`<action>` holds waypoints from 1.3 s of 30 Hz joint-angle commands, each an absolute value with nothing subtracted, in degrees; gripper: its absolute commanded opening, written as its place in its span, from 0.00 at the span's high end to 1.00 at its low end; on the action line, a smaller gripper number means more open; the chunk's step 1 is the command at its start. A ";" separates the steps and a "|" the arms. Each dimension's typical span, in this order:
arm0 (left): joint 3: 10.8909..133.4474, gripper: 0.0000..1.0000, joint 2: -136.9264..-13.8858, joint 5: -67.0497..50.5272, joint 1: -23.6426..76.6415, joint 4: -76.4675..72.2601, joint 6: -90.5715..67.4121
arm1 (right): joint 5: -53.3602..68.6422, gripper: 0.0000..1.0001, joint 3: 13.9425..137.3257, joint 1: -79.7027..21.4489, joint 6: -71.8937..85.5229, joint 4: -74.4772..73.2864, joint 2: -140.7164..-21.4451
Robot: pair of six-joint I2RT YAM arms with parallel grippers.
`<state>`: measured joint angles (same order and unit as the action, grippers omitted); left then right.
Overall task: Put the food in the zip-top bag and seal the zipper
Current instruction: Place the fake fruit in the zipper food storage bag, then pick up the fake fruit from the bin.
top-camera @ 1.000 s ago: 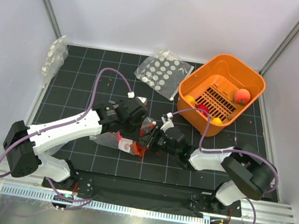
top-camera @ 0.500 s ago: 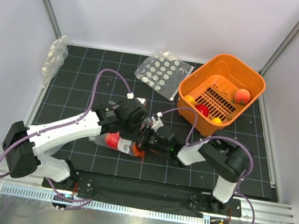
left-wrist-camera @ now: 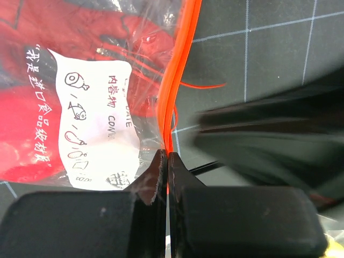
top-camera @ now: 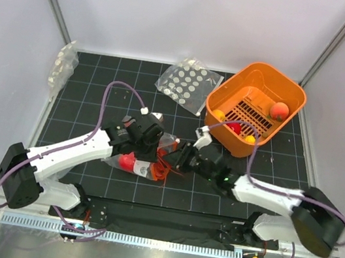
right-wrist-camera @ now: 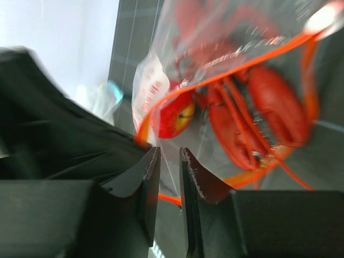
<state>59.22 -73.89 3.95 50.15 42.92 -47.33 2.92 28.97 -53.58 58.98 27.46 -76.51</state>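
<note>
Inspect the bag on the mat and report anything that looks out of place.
Thin red tentacles of the toy food poke out past the zipper of the zip-top bag onto the mat. The right wrist view shows that zipper gaping in a loop, so the mouth is not sealed.

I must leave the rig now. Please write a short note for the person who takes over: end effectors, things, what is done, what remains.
Left end effector: shut on the zipper of the zip-top bag.
Right end effector: at the bag mouth, jaws slightly apart, gripping nothing that shows.
Done: red tentacled food and a red ball lie inside the bag.
Left: thin tentacles poke out past the mouth; tuck them in, then seal the open zipper. More fruit sits in the orange basket.
</note>
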 commanded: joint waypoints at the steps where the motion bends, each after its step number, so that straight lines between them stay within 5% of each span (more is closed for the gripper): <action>1: 58.63 1.00 -73.65 4.04 49.83 41.49 -46.41 | -9.39 0.73 31.90 -53.17 51.08 5.68 -64.45; 6: 57.92 1.00 -74.88 3.43 49.75 39.38 -46.23 | -22.37 0.69 37.96 -53.09 49.14 -12.98 -51.87; 11: 58.10 1.00 -76.55 1.59 49.83 39.02 -44.39 | -32.95 0.64 53.64 -49.15 41.60 -27.84 -51.58; 20: 58.18 1.00 -75.85 1.49 49.83 40.25 -41.22 | -20.86 0.60 76.17 -20.06 34.19 -39.72 -67.48; 30: 58.88 1.00 -75.50 0.62 49.83 39.29 -40.26 | -21.69 0.16 93.59 -5.19 32.26 -45.61 -90.77; 39: 59.85 1.00 -76.20 -2.28 49.83 38.85 -38.06 | -29.61 0.00 107.74 -1.50 31.73 -50.36 -107.99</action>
<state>58.04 -76.86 0.34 50.11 40.88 -39.88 -24.77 102.43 -2.57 32.75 -47.72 -105.30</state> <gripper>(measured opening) 0.009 0.986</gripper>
